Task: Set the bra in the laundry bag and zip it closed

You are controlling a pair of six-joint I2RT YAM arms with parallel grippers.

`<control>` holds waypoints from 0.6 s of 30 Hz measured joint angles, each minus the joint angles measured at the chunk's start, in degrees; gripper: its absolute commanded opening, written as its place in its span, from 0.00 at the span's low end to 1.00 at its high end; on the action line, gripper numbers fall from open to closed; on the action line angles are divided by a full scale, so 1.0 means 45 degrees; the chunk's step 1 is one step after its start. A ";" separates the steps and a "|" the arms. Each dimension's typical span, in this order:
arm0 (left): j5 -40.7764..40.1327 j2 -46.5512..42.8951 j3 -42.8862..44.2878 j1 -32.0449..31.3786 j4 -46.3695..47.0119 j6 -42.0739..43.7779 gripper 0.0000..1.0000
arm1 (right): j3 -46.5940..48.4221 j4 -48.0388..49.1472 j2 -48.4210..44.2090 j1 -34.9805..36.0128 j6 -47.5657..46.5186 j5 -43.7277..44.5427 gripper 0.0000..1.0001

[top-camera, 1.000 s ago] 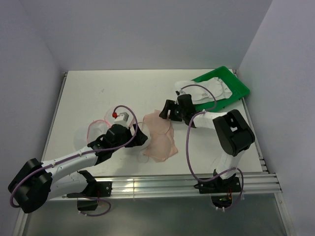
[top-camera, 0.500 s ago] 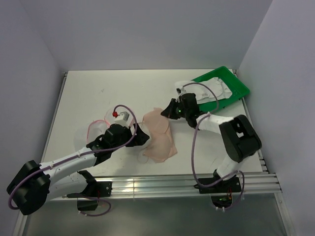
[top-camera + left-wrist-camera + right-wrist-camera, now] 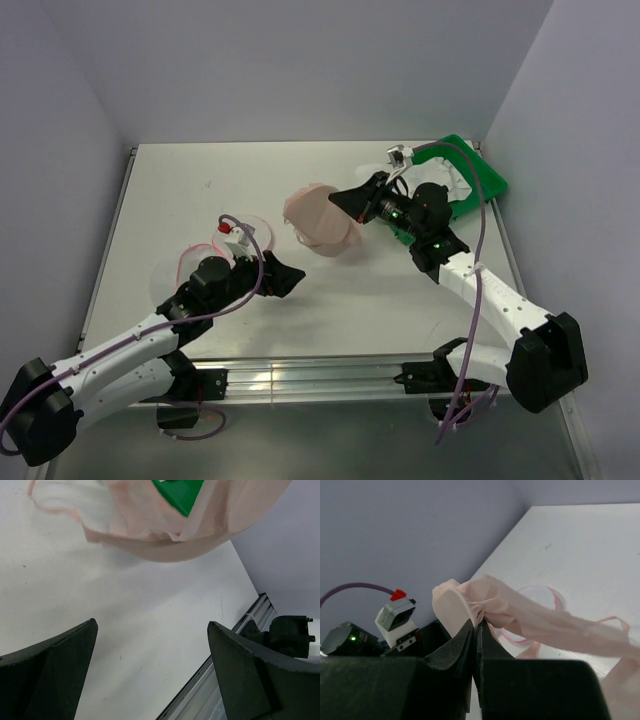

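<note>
The right gripper [image 3: 337,201] is pinching the bra [image 3: 316,220], which hangs from its tips. The left gripper [image 3: 292,278] is spread wide and empty. The laundry bag [image 3: 170,280] is mostly hidden under the left arm.

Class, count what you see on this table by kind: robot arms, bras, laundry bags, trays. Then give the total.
Robot arms: 2, the left arm and the right arm
Bra: 1
Laundry bag: 1
Tray: 1
Total: 5
</note>
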 measured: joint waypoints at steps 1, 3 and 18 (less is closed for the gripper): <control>0.0063 -0.0029 0.0049 0.0000 0.0010 0.0170 0.99 | 0.0049 -0.0024 -0.0126 0.0029 0.0097 -0.0053 0.00; 0.0185 -0.0034 0.0209 0.0000 0.0015 0.0418 0.99 | 0.0214 -0.0112 -0.0282 0.0063 0.0253 -0.0141 0.00; 0.1209 0.1005 0.1059 0.0000 0.1613 0.1214 0.79 | 0.0364 -0.0209 -0.0636 0.0359 0.1146 -0.0330 0.00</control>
